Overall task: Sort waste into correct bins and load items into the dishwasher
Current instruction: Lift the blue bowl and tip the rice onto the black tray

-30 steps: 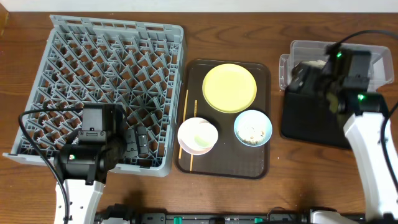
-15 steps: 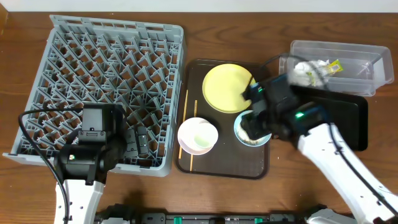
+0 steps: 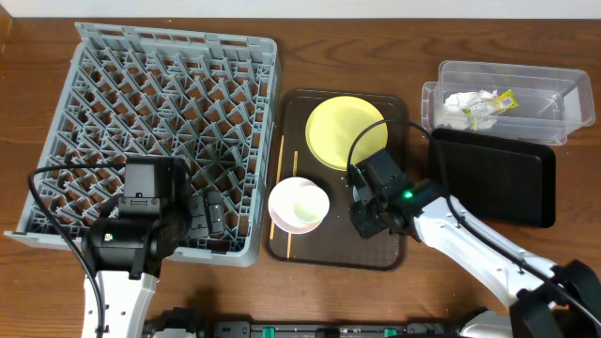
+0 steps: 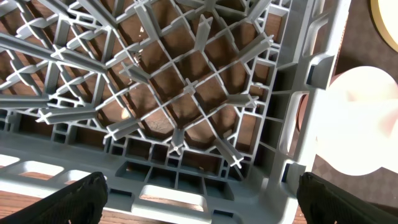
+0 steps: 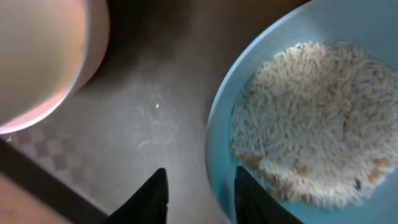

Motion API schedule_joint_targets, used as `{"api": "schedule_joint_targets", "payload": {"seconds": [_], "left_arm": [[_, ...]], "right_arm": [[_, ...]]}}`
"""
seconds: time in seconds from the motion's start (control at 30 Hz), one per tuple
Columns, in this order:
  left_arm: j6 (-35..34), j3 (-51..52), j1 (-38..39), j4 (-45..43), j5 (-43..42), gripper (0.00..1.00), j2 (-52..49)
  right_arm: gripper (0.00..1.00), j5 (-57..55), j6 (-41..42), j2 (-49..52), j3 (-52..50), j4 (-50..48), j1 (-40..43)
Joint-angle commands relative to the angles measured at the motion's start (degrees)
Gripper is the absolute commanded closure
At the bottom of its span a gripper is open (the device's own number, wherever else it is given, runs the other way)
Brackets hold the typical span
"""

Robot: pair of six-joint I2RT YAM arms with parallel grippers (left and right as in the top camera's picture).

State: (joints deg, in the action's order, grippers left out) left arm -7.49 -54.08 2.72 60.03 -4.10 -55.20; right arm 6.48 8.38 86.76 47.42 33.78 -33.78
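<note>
Down at the bowl rim
Grey dish rack (image 3: pixel 169 103) sits beneath the left pincer (image 4: pixel 202 186), jaws wide apart; on the brown serving tray (image 3: pixel 338 246), the right pincer (image 5: pixel 200 173), jaws apart, straddles the rim of the light blue bowl (image 5: pixel 323 37); white rice (image 5: pixel 305 118) inside.

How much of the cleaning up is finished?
Done: the crumpled white napkin and yellow-green snack wrapper lie in the clear plastic tub. In hand: the right tool, open, straddles the rim of the light blue bowl of white rice. Left: the round yellow plate, white-pinkish bowl and wooden chopsticks sit on the brown tray; no dishes show in the grey rack.
</note>
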Motion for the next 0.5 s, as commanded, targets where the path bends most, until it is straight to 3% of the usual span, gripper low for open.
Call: {"api": "schedule_joint_targets", "payload": {"seconds": [0.0, 0.27, 0.47], "left_arm": [[-0.1, -1.1, -0.2, 0.2, 0.5, 0.02, 0.1], [-0.1, -1.1, -0.2, 0.2, 0.5, 0.02, 0.1], [-0.1, -1.1, -0.2, 0.4, 0.5, 0.02, 0.1]], "right_arm": [[0.77, -2.0, 3.2, 2.3, -0.7, -1.9, -0.5], [0.99, -2.0, 4.1, 5.5, -0.7, -4.4, -0.5], [0.99, -1.9, 6.4, 4.3, 1.7, -3.0, -0.3]]}}
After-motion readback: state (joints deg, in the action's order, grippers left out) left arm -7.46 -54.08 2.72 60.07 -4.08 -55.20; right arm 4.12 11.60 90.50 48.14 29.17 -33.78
